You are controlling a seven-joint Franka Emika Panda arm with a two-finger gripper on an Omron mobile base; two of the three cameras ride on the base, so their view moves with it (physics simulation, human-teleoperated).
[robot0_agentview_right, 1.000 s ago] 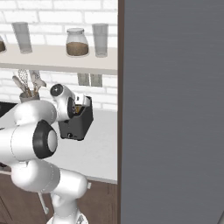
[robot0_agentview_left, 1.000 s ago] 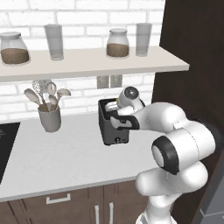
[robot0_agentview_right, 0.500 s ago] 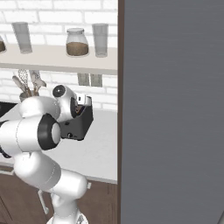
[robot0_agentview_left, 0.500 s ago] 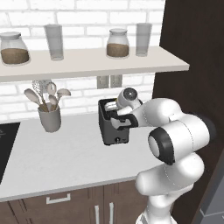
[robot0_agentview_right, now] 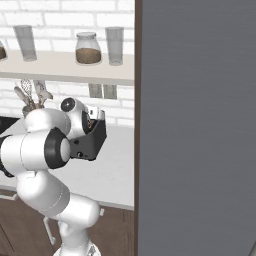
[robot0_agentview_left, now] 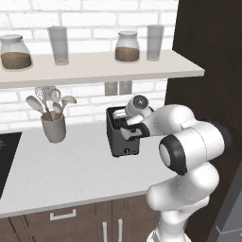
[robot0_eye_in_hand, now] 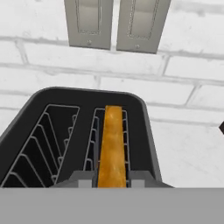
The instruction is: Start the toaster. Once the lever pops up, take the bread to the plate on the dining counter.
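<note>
Gripper [robot0_eye_in_hand: 112,177] sits over the toaster [robot0_agentview_left: 123,133], 2 tips pinching the bread [robot0_eye_in_hand: 113,146] edge in the right slot. Top-down grip suits lifting it straight out.

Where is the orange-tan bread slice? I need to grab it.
In the hand view, the orange-tan bread slice stands in the right slot of the dark two-slot toaster, below two wall outlets.

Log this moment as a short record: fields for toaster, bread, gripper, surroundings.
toaster: dark toaster on the pale worktop, below two wall outlets
bread: orange-tan slice standing in the right slot in the hand view; left slot empty
gripper: gripper at the top of the toaster, fingertips on either side of the bread's near end
surroundings: utensil cup to the left; jars and glasses on the shelf
</note>
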